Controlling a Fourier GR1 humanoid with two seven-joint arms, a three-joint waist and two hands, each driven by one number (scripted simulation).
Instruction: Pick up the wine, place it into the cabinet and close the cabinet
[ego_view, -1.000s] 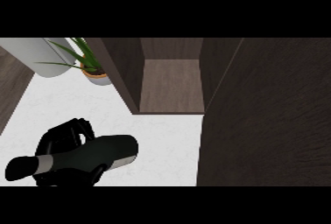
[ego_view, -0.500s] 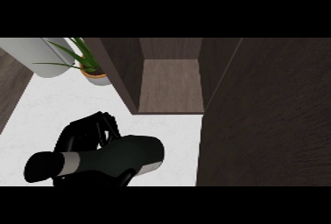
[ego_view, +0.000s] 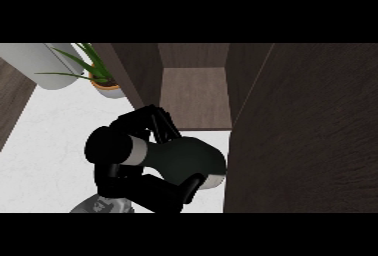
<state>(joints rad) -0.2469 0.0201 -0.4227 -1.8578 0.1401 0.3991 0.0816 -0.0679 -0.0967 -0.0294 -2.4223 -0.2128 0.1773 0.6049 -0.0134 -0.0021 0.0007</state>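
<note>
1. Where the white tabletop (ego_view: 52, 135) meets the cabinet (ego_view: 193, 95), a black hand (ego_view: 140, 187) holds the wine (ego_view: 173, 159), fingers (ego_view: 159, 122) curled over the top of the bottle and the thumb (ego_view: 188, 187) wrapped under it.
2. Which arm this hand belongs to cannot be told for sure; its grey forearm enters at the lower left of the head view, so it reads as the left.
3. Wine: a dark bottle lying tilted, nearly on its side, in the grasp, with a pale band and a black cap toward the view's left and the broad dark body toward the right.
4. Bottle sits lifted above the tabletop, just in front of the cabinet opening, not inside it.
5. Cabinet: open, with a brown wooden interior floor and back wall in sight.
6. Cabinet door (ego_view: 303, 130): a wide dark wood panel filling the right side of the view, its edge just beside the bottle.
7. Potted plant (ego_view: 100, 75) with green leaves stands at the upper left, next to a pale cylinder (ego_view: 48, 65).
8. Other hand: does not show.
</note>
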